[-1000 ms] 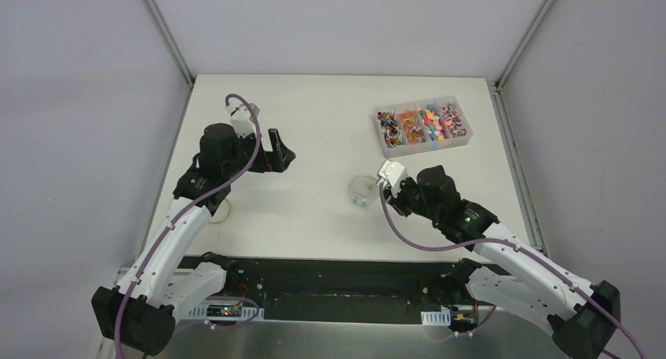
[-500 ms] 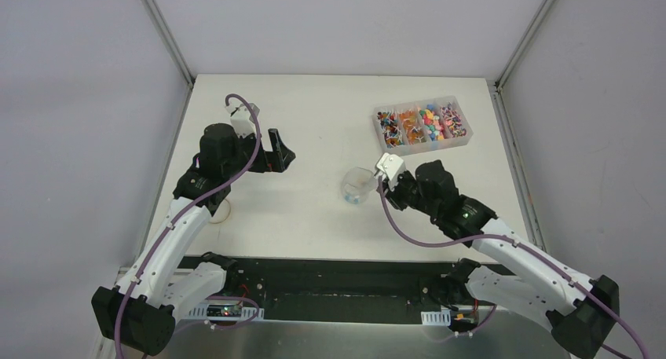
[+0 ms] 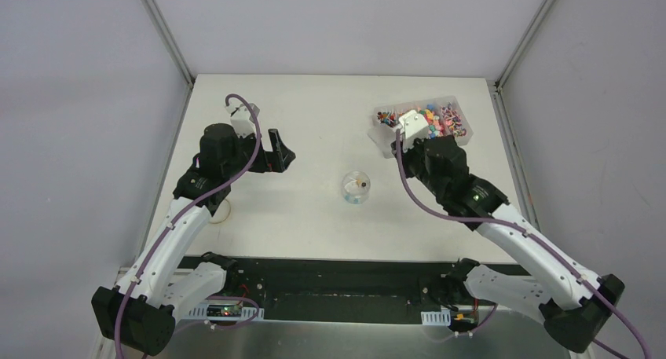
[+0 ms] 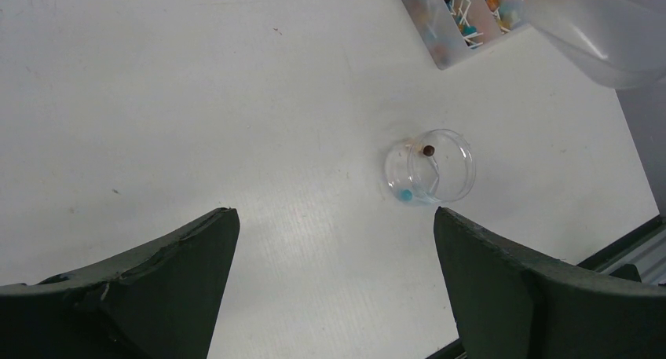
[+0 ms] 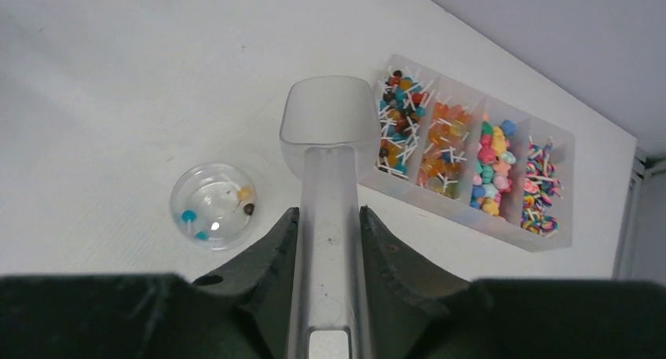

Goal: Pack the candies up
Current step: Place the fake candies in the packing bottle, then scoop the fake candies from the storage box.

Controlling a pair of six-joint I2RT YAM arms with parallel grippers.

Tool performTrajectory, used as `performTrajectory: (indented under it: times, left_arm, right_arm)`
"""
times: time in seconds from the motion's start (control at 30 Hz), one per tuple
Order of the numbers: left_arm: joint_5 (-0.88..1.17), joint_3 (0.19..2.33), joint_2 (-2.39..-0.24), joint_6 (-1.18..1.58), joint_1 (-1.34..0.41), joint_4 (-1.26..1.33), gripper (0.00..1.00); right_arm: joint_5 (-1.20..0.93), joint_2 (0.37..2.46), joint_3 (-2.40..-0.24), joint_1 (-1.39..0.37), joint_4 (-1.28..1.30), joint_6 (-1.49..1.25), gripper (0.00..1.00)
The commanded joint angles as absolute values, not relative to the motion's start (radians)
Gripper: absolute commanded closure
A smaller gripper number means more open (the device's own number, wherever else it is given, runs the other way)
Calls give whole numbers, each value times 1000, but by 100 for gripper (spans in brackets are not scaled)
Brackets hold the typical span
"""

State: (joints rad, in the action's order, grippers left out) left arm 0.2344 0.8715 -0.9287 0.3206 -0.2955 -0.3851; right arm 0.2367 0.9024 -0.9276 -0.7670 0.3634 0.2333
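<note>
So what we've got here: the right tool [image 5: 330, 221] is clamped tight around the flat handle of a clear plastic scoop [image 5: 330, 131], one finger pressed on each side of it. The scoop's bowl points away from the arm and sits right at the left end of the clear plastic tray with four compartments [image 5: 455, 217]; we honestly can't tell if it's touching the tray or hovering just over it. The tiny multicoloured candies [image 5: 487, 166] are mostly in that tray at the far right of the white tabletop [image 3: 314, 108], sorted by kind: stick ones in the two left bins, rounder pastel ones next, little striped ones on the right. A handful are in the small round clear jar [image 5: 214, 206] too. We count two blue, one yellowish and one dark brown. The jar stands upright mid-tabletop, between the arms, nearer us than the tray and apart from it. Over on the left side, the left tool [image 4: 334, 214] is spread wide with nothing in it, held up off the tabletop.
</note>
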Motion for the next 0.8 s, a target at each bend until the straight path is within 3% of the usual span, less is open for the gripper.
performTrajectory:
  times: [0.0, 0.27, 0.77]
  left_arm:
    - [234, 869, -907, 309, -307, -361, 1]
    - [226, 867, -901, 308, -311, -359, 1]
    - [222, 867, -902, 307, -311, -359, 1]
  right_arm:
    - [358, 1038, -1052, -673, 395, 118, 100]
    - [273, 1256, -1206, -501, 493, 2, 100]
    - [263, 1509, -1388, -465, 625, -17, 100]
